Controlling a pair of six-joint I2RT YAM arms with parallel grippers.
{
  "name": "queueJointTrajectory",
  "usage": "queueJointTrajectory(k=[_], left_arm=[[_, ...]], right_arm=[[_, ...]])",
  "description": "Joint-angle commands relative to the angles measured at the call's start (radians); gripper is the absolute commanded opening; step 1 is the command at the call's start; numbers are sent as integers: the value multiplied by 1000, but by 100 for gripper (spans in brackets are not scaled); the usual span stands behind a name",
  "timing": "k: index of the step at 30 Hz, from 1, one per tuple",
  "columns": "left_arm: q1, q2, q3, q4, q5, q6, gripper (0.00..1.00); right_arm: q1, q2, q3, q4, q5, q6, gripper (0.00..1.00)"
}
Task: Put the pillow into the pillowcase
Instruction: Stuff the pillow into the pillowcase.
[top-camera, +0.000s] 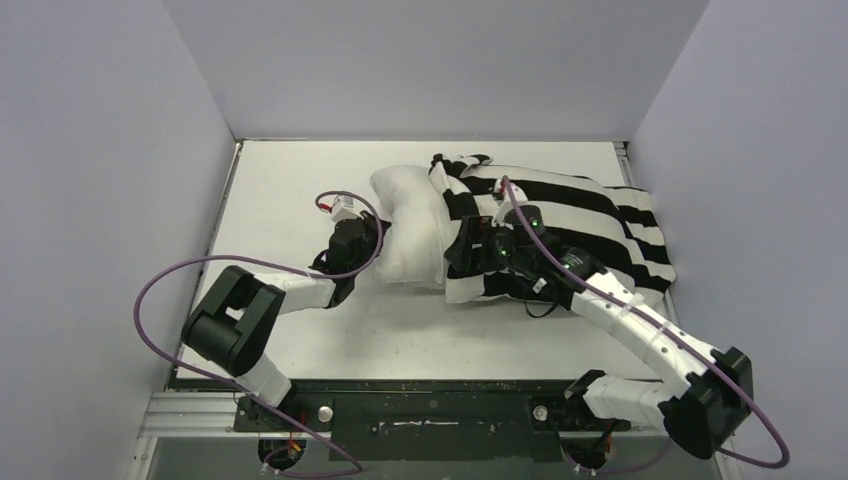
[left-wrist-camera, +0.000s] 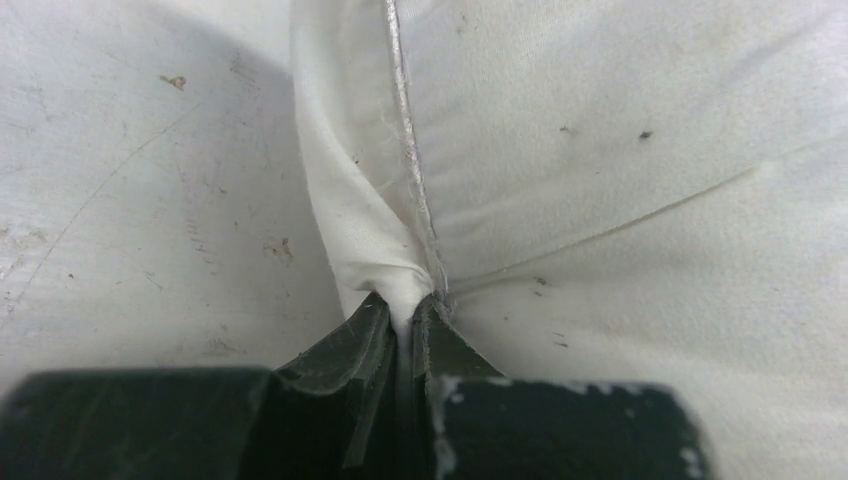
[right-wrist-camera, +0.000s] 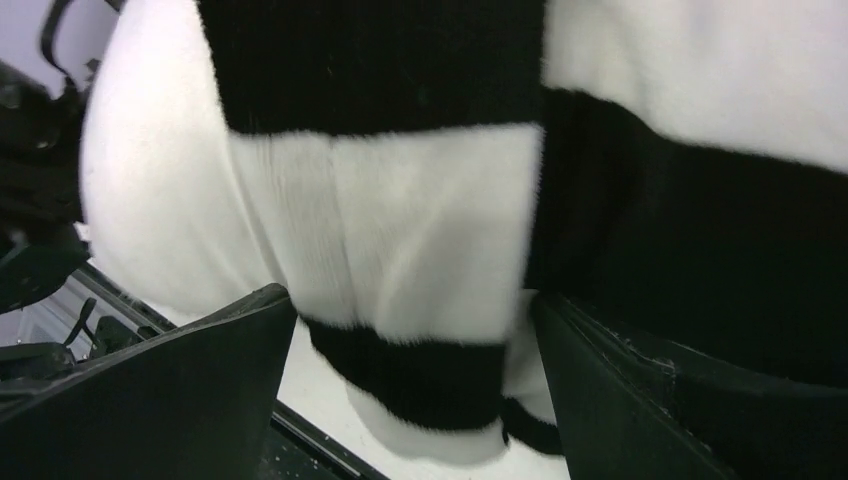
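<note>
**Black-and-white pillowcase half on, pillow bare at its left end**

Mid-frame on the desk, the pillow's long axis runs left to right, its right part swallowed by the stripes. Left fingers are pinched tight on the bare end's seam. Right fingers gape wide, gripping nothing, striped cloth between them at the case's near hem. That's the nearer arm, I'd say, for dragging the sleeve leftward.

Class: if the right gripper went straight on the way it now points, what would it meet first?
The striped pillowcase, which fills the view just ahead of the open right gripper; the exact gap is unclear.
</note>
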Motion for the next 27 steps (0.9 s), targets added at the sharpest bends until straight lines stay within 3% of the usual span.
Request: queueJointTrajectory(k=[1, 4, 6, 7, 12, 19, 27], left_arm=[[-9, -139, 6, 43, -36, 47, 0], [20, -240, -33, -8, -84, 72, 0], [34, -334, -56, -72, -144, 109, 0], [30, -400, -69, -120, -200, 134, 0], [-83, -522, -106, -206, -388, 217, 0], [-128, -399, -95, -139, -395, 178, 0], [-78, -262, -17, -118, -428, 147, 0]], right_arm=[[54, 116, 68, 218, -32, -36, 81], [93, 249, 225, 269, -29, -113, 32], [112, 374, 370, 249, -30, -154, 7], [124, 428, 444, 239, -54, -164, 0], [235, 626, 745, 197, -135, -177, 0], [335, 731, 892, 294, -324, -106, 0], [362, 667, 793, 519, -446, 29, 0]])
